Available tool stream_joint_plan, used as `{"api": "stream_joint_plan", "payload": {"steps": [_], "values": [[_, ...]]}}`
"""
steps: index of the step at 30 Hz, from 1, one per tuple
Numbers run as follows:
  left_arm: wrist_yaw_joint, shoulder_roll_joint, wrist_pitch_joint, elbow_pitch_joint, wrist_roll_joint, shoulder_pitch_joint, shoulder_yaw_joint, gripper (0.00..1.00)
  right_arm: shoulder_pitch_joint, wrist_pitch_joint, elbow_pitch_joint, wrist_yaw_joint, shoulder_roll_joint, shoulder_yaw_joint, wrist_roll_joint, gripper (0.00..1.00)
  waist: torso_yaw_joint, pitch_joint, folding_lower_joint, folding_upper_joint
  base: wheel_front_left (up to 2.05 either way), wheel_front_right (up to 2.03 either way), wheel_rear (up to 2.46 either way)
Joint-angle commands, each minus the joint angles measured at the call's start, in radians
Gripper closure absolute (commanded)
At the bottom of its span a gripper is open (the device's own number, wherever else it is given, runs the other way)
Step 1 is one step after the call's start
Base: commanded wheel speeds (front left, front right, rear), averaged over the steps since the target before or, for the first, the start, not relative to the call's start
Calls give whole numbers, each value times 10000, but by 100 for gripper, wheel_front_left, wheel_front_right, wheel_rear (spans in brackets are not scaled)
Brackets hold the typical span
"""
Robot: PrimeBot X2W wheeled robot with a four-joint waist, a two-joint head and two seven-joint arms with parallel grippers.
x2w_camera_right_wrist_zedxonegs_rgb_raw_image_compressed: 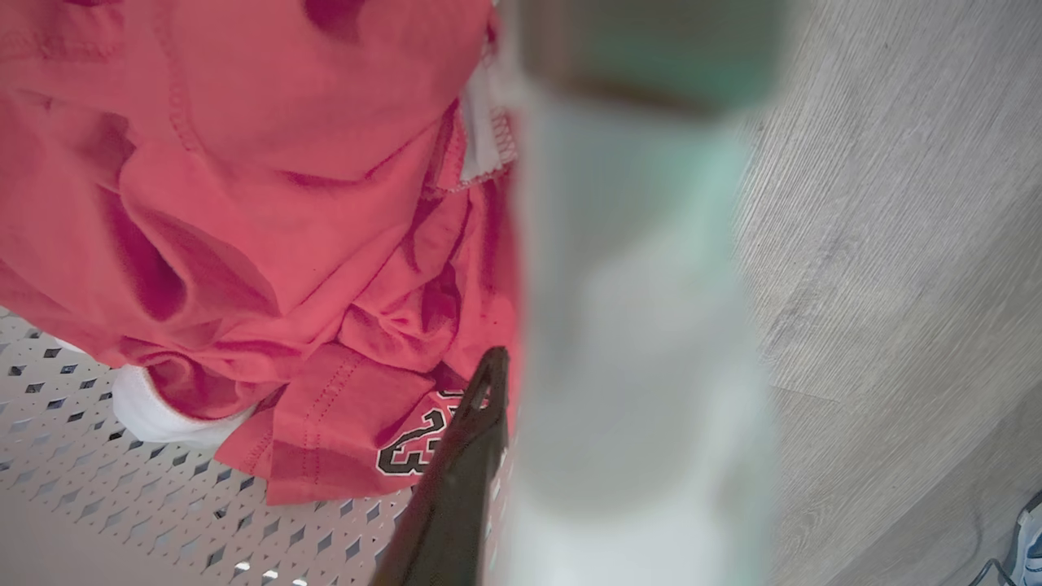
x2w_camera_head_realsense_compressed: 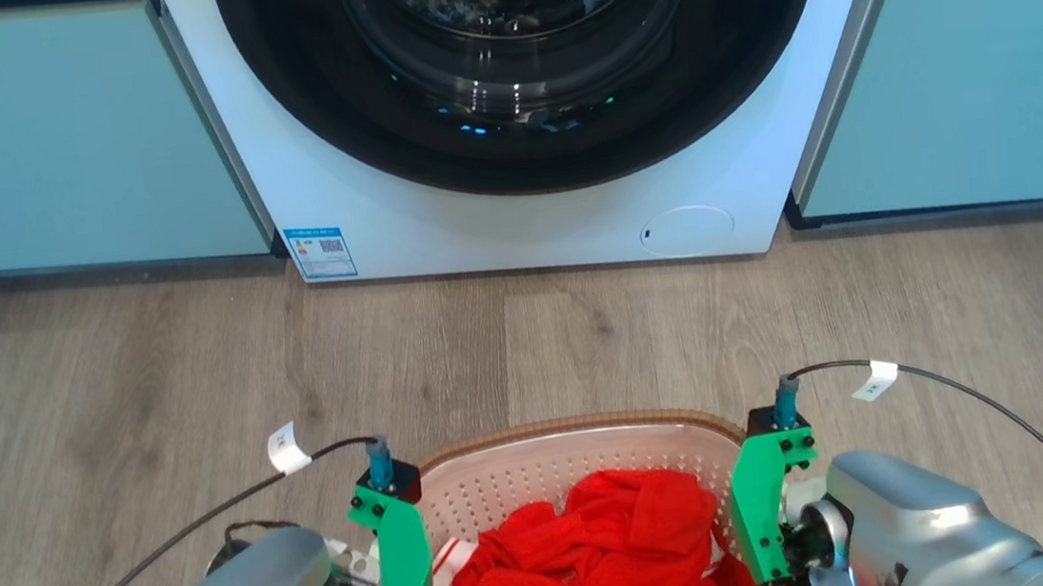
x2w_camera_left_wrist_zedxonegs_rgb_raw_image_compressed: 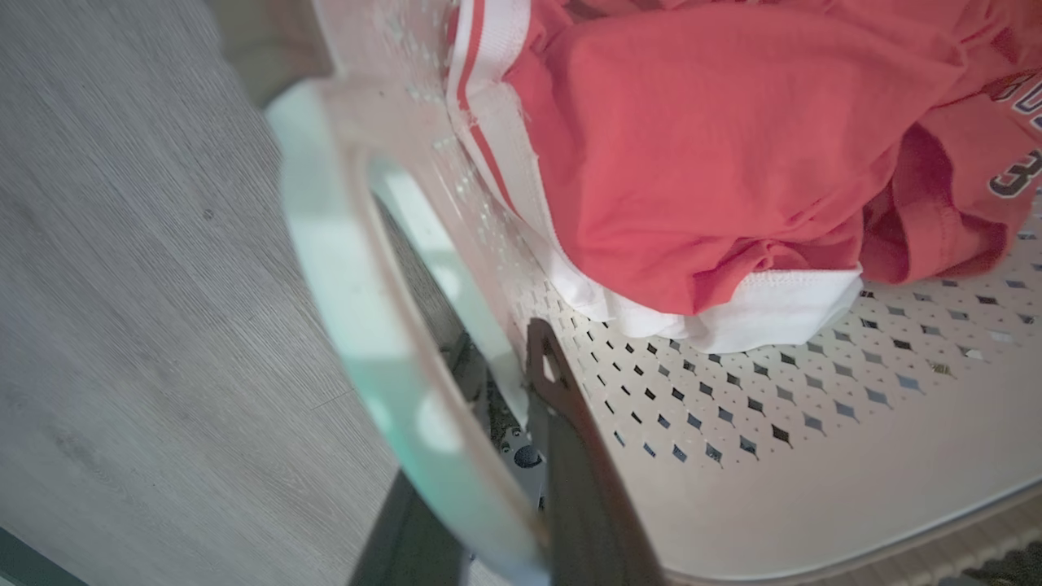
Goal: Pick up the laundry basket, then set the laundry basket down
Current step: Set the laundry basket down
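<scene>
Jaws of both grippers closed on the side handles of the laundry basket (x2w_camera_head_realsense_compressed: 572,425), which sits between the 2 arms, in front of the front-loading washer (x2w_camera_head_realsense_compressed: 515,227).

In the left wrist view, the left gripper (x2w_camera_left_wrist_zedxonegs_rgb_raw_image_compressed: 501,391) has 1 dark finger inside the perforated wall and 1 outside, pinching the left handle (x2w_camera_left_wrist_zedxonegs_rgb_raw_image_compressed: 358,309). The right gripper (x2w_camera_right_wrist_zedxonegs_rgb_raw_image_compressed: 553,391) appears to clamp the right handle (x2w_camera_right_wrist_zedxonegs_rgb_raw_image_compressed: 635,325) the same way, though its outer finger is hidden behind that blurred handle. The basket's long axis seems to run from gripper to gripper, across the robot, with neither arm nearer. A red jersey (x2w_camera_head_realsense_compressed: 603,544) is heaped inside. I cannot tell whether the base is off the wood floor (x2w_camera_head_realsense_compressed: 110,390). Lifting or lowering it would need both arms to move level.
</scene>
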Motion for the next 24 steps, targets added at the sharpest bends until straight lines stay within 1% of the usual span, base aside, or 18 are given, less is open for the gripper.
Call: {"api": "stream_joint_plan", "payload": {"steps": [1, 8, 13, 19, 24], "values": [[-178, -170, -16, -348, 69, -517, 11, 100, -704, -247, -452, 177, 438, 62, 30, 100, 1, 76, 0, 0, 0, 0, 0], [-178, -252, -192, -253, 157, -660, 11, 100, -942, -418, -324, 177, 438, 152, 43, 100, -5, 540, 0, 0, 0, 0, 0], [-178, -301, -436, -132, 295, -916, 11, 100, -1213, -744, -237, 177, 438, 128, 44, 100, 17, 1156, 0, 0, 0, 0, 0], [-178, -432, -1139, 74, 540, -1469, 11, 100, -1781, -1516, 60, 177, 438, 58, -131, 100, 22, 2393, 0, 0, 0, 0, 0], [-178, -673, -1865, 561, 833, -1980, 11, 100, -2238, -2195, 321, 177, 438, -30, -258, 100, 39, 3542, 0, 0, 0, 0, 0]]}}
